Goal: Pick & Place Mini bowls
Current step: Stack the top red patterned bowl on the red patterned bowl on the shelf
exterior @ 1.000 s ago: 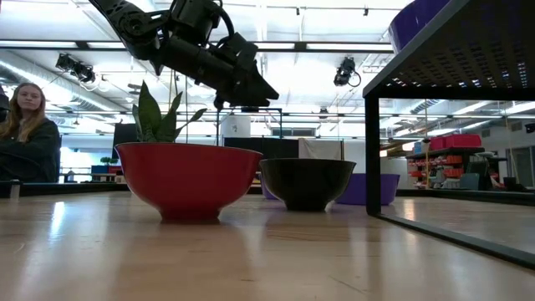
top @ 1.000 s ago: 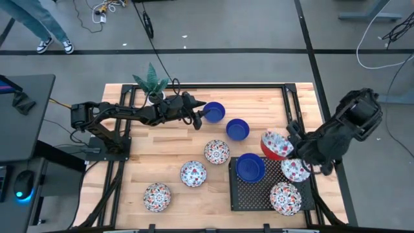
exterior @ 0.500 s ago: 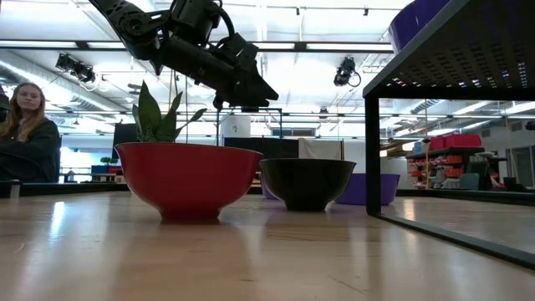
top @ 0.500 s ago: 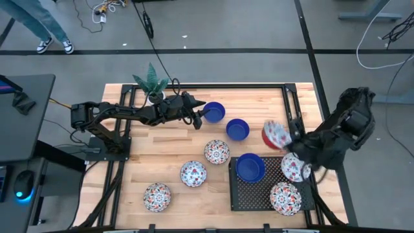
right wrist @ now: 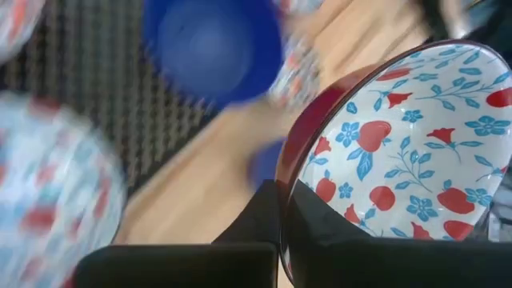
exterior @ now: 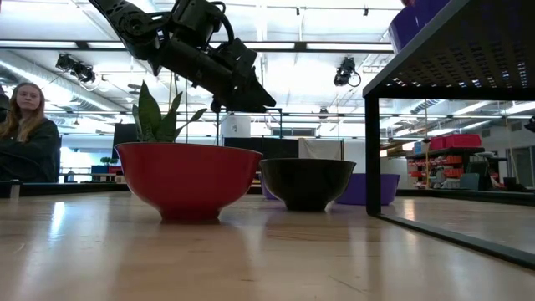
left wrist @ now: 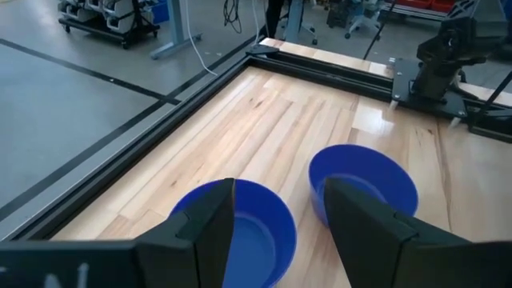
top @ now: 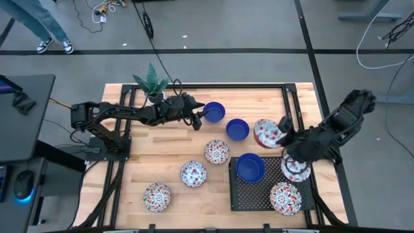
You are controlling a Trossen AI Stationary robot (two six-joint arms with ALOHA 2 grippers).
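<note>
Floral mini bowl (top: 266,133) pinched by rim in right pincer (top: 283,137), airborne; thin grip risks slip. Left pincer (top: 197,116) open over blue bowl (top: 213,112).

In the right wrist view everything beyond the held bowl (right wrist: 392,144) is smeared: a blue bowl (right wrist: 212,44) and a patterned one (right wrist: 56,188) on the dark mesh rack (right wrist: 96,96) show only as blurs. The held bowl's rim runs off the picture's edge, and the fingers (right wrist: 272,224) cover its lower part. In the low view the rack (exterior: 451,75) hides most of the blue bowl (exterior: 418,17) on top. A person (exterior: 29,134) is cut by the edge.
</note>
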